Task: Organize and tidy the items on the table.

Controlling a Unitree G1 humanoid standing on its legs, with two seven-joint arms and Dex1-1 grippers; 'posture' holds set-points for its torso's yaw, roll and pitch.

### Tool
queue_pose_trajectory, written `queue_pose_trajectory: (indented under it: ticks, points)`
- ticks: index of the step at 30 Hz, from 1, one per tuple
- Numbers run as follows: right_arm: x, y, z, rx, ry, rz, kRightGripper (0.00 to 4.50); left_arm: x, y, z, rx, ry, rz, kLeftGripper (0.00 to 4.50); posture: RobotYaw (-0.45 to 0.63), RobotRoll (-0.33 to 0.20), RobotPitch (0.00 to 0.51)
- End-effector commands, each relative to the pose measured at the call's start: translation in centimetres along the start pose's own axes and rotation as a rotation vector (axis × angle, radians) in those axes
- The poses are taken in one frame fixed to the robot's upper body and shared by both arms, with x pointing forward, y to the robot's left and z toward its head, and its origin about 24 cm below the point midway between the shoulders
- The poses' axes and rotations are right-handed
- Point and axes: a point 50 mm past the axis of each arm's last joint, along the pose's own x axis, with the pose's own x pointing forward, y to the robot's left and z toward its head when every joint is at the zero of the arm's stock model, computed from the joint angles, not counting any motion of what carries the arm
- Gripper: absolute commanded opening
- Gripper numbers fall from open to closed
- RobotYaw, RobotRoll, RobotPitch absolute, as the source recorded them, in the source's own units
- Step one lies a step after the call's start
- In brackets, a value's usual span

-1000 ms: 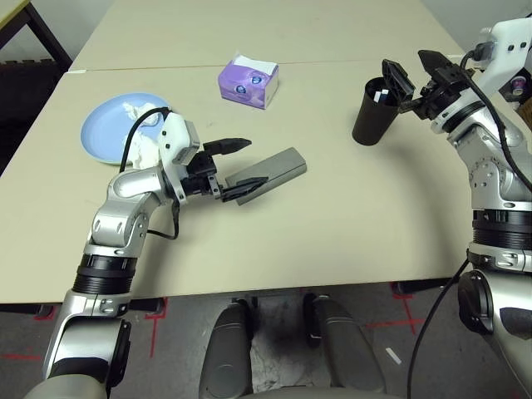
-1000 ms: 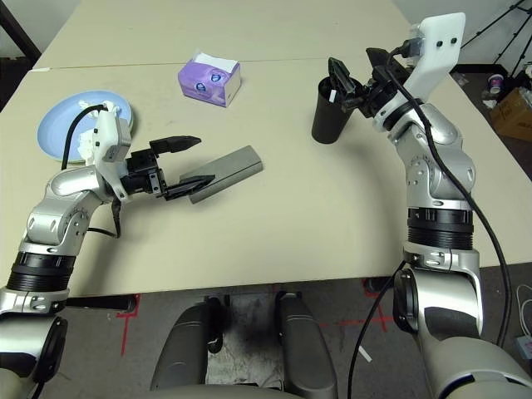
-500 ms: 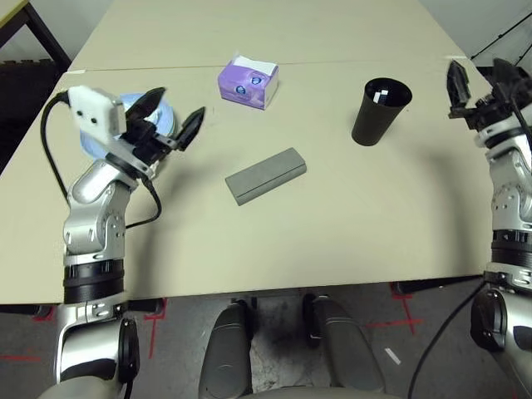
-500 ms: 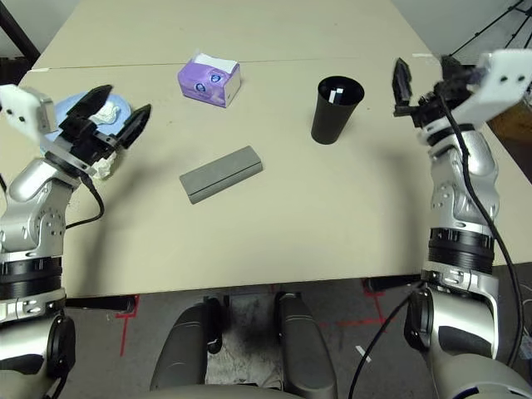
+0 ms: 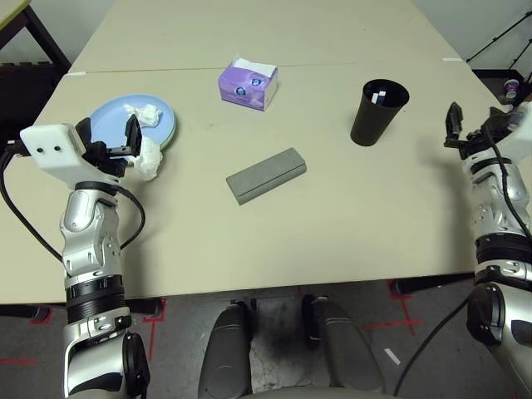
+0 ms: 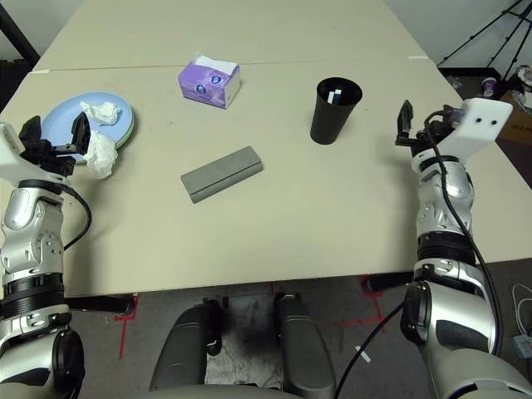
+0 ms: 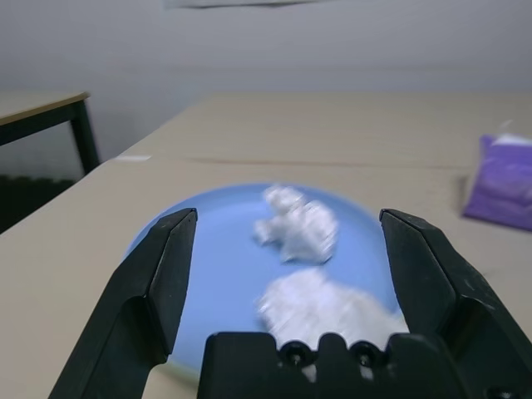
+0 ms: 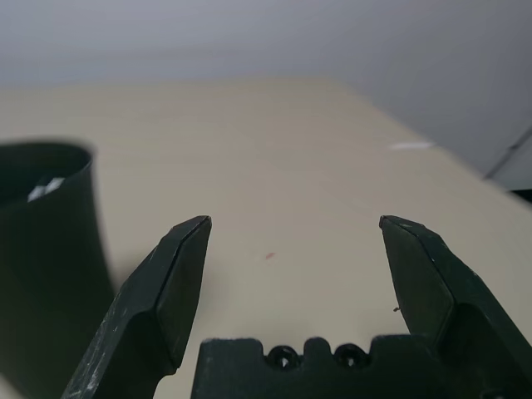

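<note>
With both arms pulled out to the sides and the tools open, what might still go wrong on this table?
1. One tissue wad lies at the edge of the stacked plates, right beside the open left tool; a small swing might knock it onto the table.
2. The black cup stands upright with white pens inside, and the open right tool is close beside it; a sideways move may tip it.
</note>
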Motion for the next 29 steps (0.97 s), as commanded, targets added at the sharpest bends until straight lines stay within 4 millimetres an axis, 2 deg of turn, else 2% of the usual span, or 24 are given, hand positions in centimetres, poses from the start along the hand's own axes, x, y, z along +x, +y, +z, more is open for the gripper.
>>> queue_pose_trajectory:
  ticks: [1,9,12,20,29]
  points:
    - [-0.2,-0.3,-0.3,0.003,-0.002,0.048,4.47,-0.7,1.5,0.0,0.039,-0.027,0.097,4.50,-0.01,0.000,0.172]
    - [-0.3,0.0,-0.8,0.048,0.003,0.084,4.47,-1.3,2.8,0.3,0.087,-0.043,0.168,4.50,0.03,0.000,0.174]
    - [-0.4,0.3,-0.9,0.053,0.001,0.098,4.47,-1.3,2.9,0.2,0.077,-0.035,0.135,4.50,0.03,0.000,0.170]
    - [-1.2,0.4,-0.7,0.042,-0.016,0.112,4.47,-0.5,2.1,-0.2,-0.004,0.040,-0.093,4.50,-0.01,0.000,0.160]
    - [-1.3,0.3,-0.1,0.028,-0.020,0.128,4.47,-0.7,2.8,-1.0,-0.046,0.152,-0.164,4.50,-0.02,0.000,0.160]
